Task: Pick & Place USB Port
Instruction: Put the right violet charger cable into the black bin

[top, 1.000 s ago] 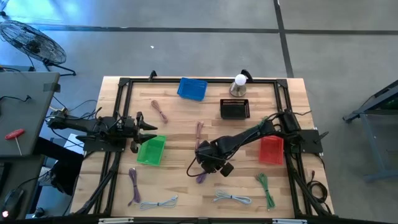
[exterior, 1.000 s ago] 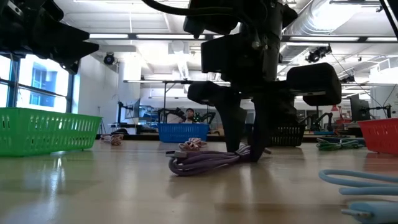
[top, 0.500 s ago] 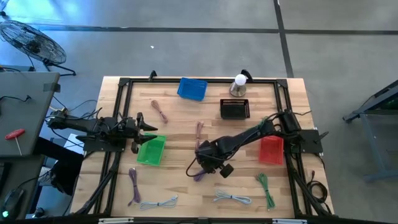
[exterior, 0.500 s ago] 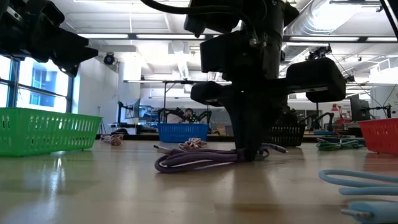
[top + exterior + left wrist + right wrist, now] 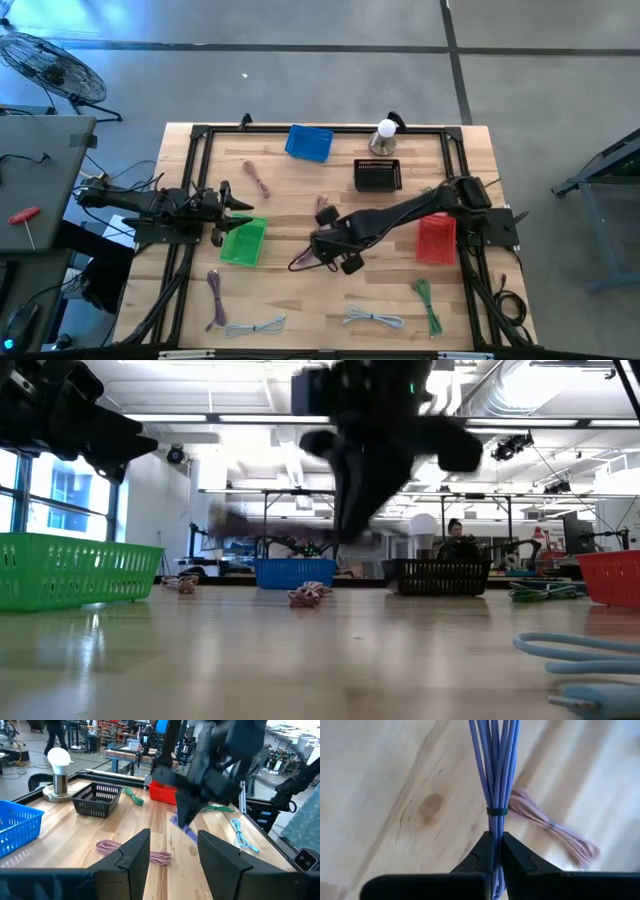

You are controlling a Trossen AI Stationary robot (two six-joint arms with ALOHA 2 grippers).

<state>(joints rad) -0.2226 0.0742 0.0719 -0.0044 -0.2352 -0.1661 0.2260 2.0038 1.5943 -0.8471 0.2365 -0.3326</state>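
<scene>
My right gripper [image 5: 332,247] hangs above the middle of the table, shut on a bundle of purple cable [image 5: 495,765] bound with a dark tie [image 5: 496,811]. The bundle's free end trails toward the table's left in the high view [image 5: 300,262]. In the low view the right gripper [image 5: 352,510] is up off the table and blurred. My left gripper [image 5: 170,857] is open and empty at the table's left, just beyond the green basket [image 5: 243,242]. My right gripper pinches the purple bundle between its two fingers, just below the dark tie [image 5: 495,827]. The fingers come from above and point down. Several strands lie together in the hold. The bundle is lifted clear of the table and hangs off toward the left.
A blue basket [image 5: 309,142], a black basket [image 5: 378,175] and a bulb on a stand [image 5: 385,133] stand at the far side, a red basket [image 5: 436,240] at the right. Pink cables [image 5: 258,178] [image 5: 555,827] and purple, pale and green cables [image 5: 428,300] lie about.
My right gripper stood astride the purple bundle on the table, shut on it, then rose and went a little toward the far edge. The bundle, flat on the table before, is now lifted clear, with its free end swung toward the left.
</scene>
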